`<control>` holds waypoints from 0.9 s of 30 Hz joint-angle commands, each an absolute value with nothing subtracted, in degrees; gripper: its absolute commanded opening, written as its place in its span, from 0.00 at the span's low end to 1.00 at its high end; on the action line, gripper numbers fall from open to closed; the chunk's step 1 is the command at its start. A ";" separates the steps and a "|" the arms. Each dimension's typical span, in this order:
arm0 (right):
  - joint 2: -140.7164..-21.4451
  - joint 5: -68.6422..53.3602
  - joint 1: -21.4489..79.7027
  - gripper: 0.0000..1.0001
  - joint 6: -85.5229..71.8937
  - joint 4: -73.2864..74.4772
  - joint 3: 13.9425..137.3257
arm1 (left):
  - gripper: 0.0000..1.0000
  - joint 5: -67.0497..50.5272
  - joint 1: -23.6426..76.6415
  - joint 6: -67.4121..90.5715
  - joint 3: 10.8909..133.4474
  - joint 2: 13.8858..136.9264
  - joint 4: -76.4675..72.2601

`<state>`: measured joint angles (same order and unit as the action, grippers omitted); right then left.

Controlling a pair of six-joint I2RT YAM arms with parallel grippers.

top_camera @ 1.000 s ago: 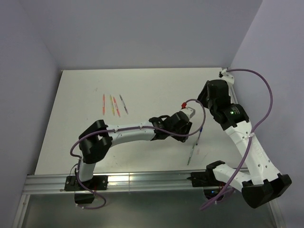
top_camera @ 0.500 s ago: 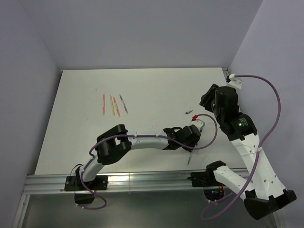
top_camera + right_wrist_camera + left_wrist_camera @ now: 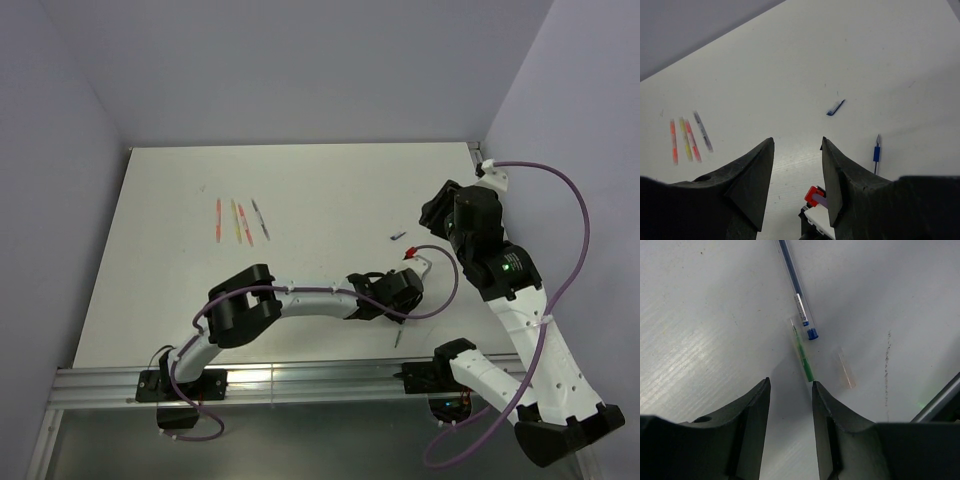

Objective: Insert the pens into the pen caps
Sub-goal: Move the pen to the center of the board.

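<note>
We read the step as picking up the green pen. The left gripper hangs low over the table with its jaws apart and nothing between them. In its wrist view the pen lies just ahead at 12 o'clock, leaning toward 11, with its near end just beside the right-hand finger. To do this well, we would shift a touch toward 1 o'clock so the shaft sits midway between the jaws, turn the wrist until the jaws close across the pen rather than along it, and grip near mid-length so the tip stays free for capping. A pale cap lies at 1 o'clock, near the pen but apart from it. The blue pen stretches away beyond, toward 12.

The right gripper is also spread and empty, held high. From it the dark blue cap lies at 1 o'clock.

We count six pens: green, blue, and a far row of four at 10 o'clock: orange, yellow, red-pink and grey. We can find only two caps.
</note>
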<state>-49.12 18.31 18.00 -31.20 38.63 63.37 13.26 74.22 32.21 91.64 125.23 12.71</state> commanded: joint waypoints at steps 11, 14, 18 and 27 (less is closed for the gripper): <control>-48.52 18.55 17.93 0.51 -30.59 36.30 63.54 | 0.42 12.48 75.41 31.55 93.34 126.30 11.34; -48.25 18.55 17.93 0.51 -30.59 36.30 63.54 | 0.42 12.74 75.67 31.29 93.95 126.91 11.86; -48.08 18.28 17.93 0.51 -30.59 36.39 63.46 | 0.42 12.66 75.67 31.20 94.04 127.18 11.69; -47.20 18.11 17.93 0.51 -30.50 36.30 63.11 | 0.41 13.97 76.20 31.46 96.32 129.19 14.94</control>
